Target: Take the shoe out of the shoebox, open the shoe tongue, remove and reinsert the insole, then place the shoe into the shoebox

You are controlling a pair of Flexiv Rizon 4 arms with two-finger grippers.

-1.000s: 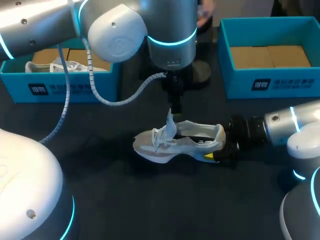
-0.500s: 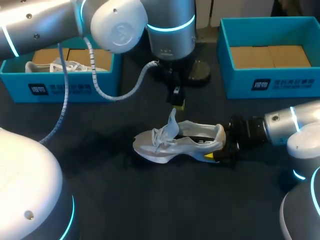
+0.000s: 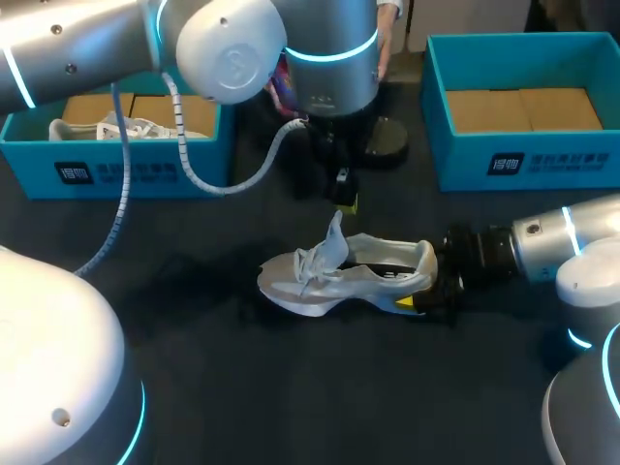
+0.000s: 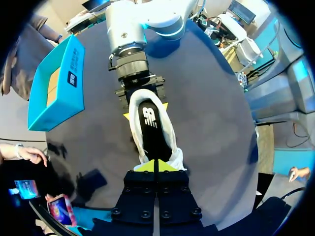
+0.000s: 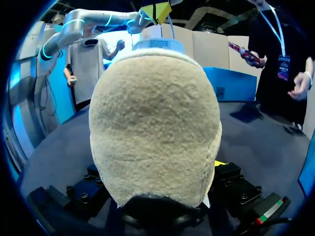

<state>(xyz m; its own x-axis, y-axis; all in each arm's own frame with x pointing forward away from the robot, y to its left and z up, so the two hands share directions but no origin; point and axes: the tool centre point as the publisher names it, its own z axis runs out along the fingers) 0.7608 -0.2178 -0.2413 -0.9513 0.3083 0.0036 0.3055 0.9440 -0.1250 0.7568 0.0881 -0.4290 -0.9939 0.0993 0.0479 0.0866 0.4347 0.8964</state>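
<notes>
A white shoe [image 3: 334, 276] stands upright mid-table, toe to the left, its tongue [image 3: 334, 232] pulled up and the black insole [image 4: 152, 130] showing inside. My right gripper [image 3: 426, 291] comes in low from the right and is shut on the shoe's heel [image 5: 155, 123], which fills its wrist view; the yellow fingertips [image 4: 127, 116] sit at either side of the heel. My left gripper [image 3: 346, 203] hangs just above the tongue's tip, its yellow tips [image 4: 156, 166] pressed together, with nothing seen between them.
One blue shoebox [image 3: 126, 170] at the back left holds another white shoe [image 3: 126, 128]. A second blue shoebox [image 3: 523, 165] stands at the back right. A black round base [image 3: 387, 140] sits behind the left gripper.
My left gripper has risen off the tongue toward the back and has shut. The tongue stays upright. The shoe and right arm have not moved.
</notes>
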